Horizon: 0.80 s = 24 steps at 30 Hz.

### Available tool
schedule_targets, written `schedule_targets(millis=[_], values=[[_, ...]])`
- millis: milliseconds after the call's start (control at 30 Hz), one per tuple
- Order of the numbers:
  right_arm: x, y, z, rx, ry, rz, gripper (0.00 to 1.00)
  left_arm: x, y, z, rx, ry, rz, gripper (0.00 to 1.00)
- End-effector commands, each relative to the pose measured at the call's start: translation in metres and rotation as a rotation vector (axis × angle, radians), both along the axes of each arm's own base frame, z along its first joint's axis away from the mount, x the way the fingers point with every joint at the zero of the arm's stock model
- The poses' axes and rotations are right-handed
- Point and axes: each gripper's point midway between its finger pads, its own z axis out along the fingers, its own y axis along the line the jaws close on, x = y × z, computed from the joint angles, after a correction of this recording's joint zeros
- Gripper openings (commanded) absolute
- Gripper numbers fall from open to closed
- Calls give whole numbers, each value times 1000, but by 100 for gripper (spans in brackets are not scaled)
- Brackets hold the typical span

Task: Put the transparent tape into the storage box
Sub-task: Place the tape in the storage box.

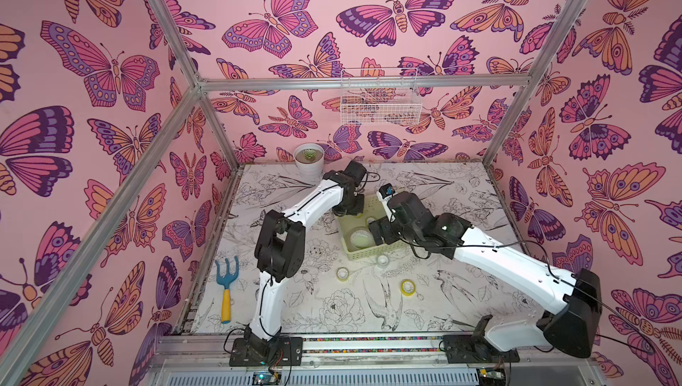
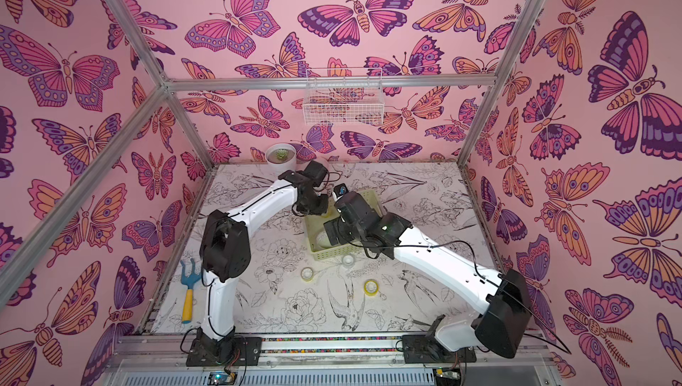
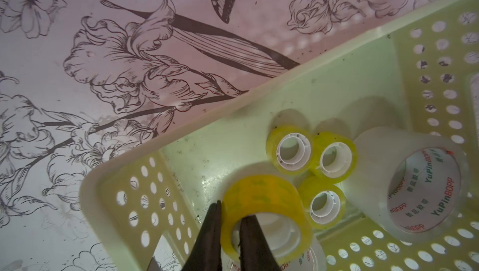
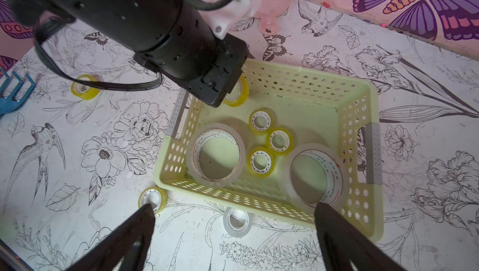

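Left end effector (image 3: 233,211): clamped on the wall of a yellow tape roll (image 3: 261,198), with one finger (image 3: 251,241) through the core and the other outside.
Held roll's place: above the far-left corner of the storage box (image 4: 293,79), within its rim and clear of its floor.
Right end effector (image 4: 234,206): fingers spread wide apart with nothing between them, hovering over the near wall of the box.
Storage box: pale yellow-green with perforated sides. It sits mid-desk (image 1: 332,314) and is largely covered by both arms in both top views.
Inside the box: three small yellow rolls (image 4: 279,140) lie flat in a cluster. A wide whitish roll (image 4: 216,153) is to their left and a second wide roll (image 4: 313,176) to their right.
Loose on the desk: a clear roll (image 1: 382,260) lies just beside the box's near wall. A yellow ring (image 1: 343,273) sits close to the near-left corner. Another yellow ring (image 1: 407,286) is nearer and apart from the box.
Left of the box: a further yellow roll (image 4: 85,87) lies on the desk toward the blue rake (image 1: 226,292).
Elsewhere: a potted plant (image 1: 309,160) stands at the far left. A white wire basket (image 1: 380,101) hangs on the far wall. A pink scoop (image 4: 274,0) lies by the far edge.
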Motion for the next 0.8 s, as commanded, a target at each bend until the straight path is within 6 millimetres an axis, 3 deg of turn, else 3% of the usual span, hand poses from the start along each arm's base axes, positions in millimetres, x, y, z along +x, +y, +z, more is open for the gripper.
schedule_targets(millis=[0, 400, 767], values=[[0, -11, 4, -4, -4, -40, 99, -1, 1, -13, 27, 36, -14, 5], [-1, -15, 3, -5, 1, -53, 99, 12, 1, -54, 97, 80, -17, 5], [-1, -13, 1, -4, 7, -49, 99, 8, -3, -75, 98, 130, -28, 12]])
